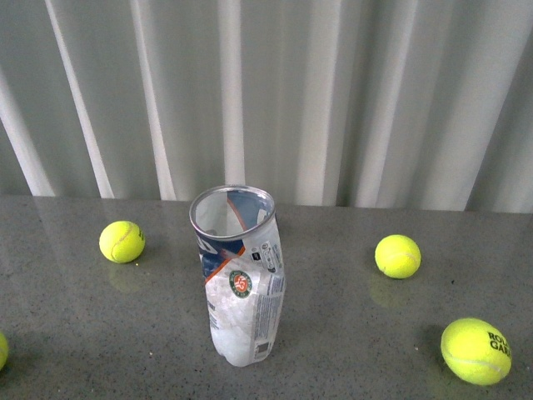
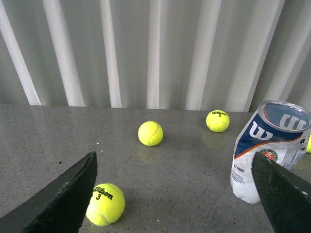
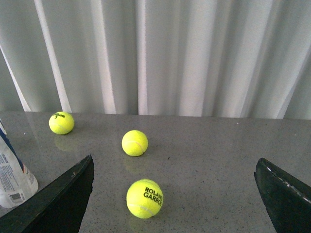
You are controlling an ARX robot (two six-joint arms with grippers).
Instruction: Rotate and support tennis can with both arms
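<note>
From the front, the tennis can (image 1: 241,279) stood upright on the grey speckled surface (image 1: 350,333), its open silver rim up and its body dented, leaning a little. One tennis ball (image 1: 122,242) lay well off to its left, another (image 1: 397,256) off to its right, and a third with black lettering (image 1: 475,351) sat nearer on the right. Neither arm showed in this view.

In the left wrist view, the left gripper (image 2: 175,194) hung released, its two dark fingers (image 2: 63,194) spread wide and holding nothing. The can (image 2: 267,150) stood beside one finger, not touching so far as I could tell. Three balls lay about, two marked Wilson 3 (image 2: 104,204).

In the right wrist view, the right gripper (image 3: 175,194) was likewise spread and empty. The can's lower part (image 3: 12,174) showed at the edge, and a ball lettered Roland Garros (image 3: 144,198) lay between the fingers.
</note>
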